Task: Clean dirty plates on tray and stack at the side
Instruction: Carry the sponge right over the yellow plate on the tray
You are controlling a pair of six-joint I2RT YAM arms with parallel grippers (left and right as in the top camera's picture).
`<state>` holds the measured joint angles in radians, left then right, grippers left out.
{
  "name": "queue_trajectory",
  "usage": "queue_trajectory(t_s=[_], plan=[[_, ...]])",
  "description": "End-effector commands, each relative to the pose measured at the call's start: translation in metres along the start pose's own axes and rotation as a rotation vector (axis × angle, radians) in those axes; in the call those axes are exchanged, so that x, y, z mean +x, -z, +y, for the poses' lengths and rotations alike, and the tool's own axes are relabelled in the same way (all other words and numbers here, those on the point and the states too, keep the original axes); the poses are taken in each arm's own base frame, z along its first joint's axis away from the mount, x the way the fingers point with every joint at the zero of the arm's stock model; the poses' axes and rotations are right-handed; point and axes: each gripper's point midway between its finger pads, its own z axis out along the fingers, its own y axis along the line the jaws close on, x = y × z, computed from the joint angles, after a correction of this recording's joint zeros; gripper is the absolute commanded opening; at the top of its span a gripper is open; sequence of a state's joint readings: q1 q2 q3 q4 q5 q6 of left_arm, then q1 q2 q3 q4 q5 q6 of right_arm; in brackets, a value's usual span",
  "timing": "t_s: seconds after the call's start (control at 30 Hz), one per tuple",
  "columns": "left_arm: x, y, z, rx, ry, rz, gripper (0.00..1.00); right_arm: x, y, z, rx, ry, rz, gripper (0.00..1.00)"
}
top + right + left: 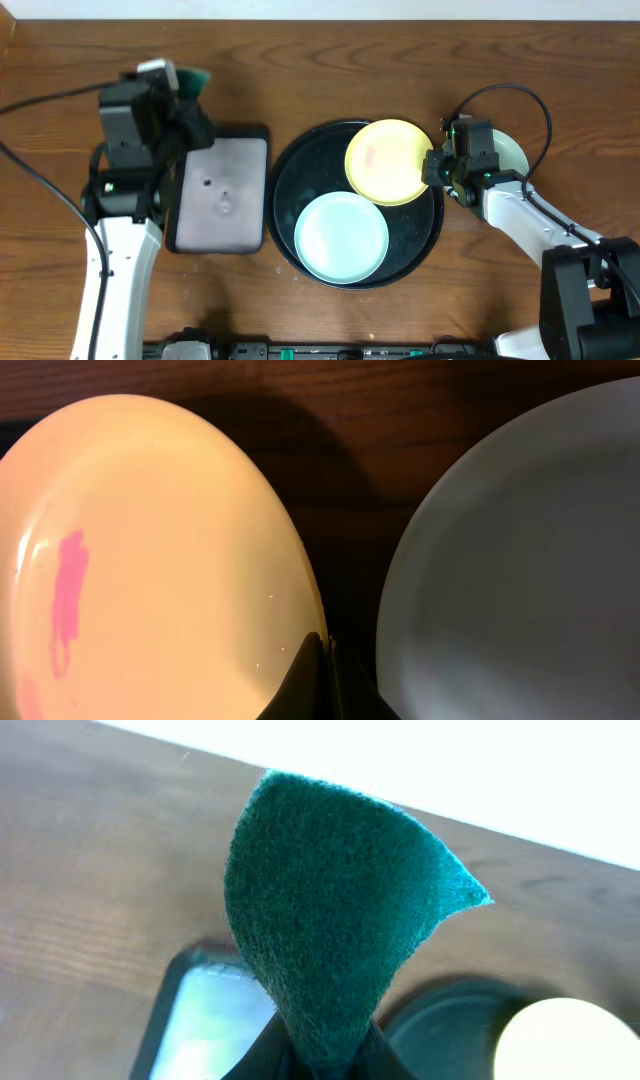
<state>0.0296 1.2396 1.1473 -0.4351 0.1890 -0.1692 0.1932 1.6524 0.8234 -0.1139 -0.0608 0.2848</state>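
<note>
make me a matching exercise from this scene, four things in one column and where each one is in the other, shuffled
Things:
1 yellow plate
2 green pad
3 mint plate
4 rectangular tray

Places:
a lying flat inside the round tray
b on the table left of the round tray
c rim pinched by the right gripper
d held up in the left gripper

Pairs: 1-c, 2-d, 3-a, 4-b

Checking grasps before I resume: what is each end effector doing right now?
Left end effector: closed, holding the green scouring pad.
Right end effector: closed on the rim of the yellow plate.
</note>
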Motion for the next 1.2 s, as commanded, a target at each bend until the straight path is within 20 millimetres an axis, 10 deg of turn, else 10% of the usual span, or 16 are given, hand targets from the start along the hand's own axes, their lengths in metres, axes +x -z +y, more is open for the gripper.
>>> queue_trajectory(t_s=[0.0, 0.47, 0.8, 1.17], plan=[[-0.002, -0.013, -0.029, 0.056, -0.022, 0.053, 0.07, 0.007, -0.003, 0.01, -0.033, 0.009, 0.021, 0.01], [0.11, -0.082, -0.138, 0.207, -0.209, 0.409, 0.07, 0.015, -0.003, 0.038, -0.073, 0.068, 0.03, 0.01], [0.124, -0.091, -0.183, 0.271, -0.151, 0.39, 0.08, 0.01, 0.001, 0.037, -0.073, 0.074, 0.015, 0.01], [0.13, -0.09, -0.184, 0.27, -0.158, 0.406, 0.07, -0.005, 0.032, 0.029, -0.034, 0.082, -0.02, 0.01]])
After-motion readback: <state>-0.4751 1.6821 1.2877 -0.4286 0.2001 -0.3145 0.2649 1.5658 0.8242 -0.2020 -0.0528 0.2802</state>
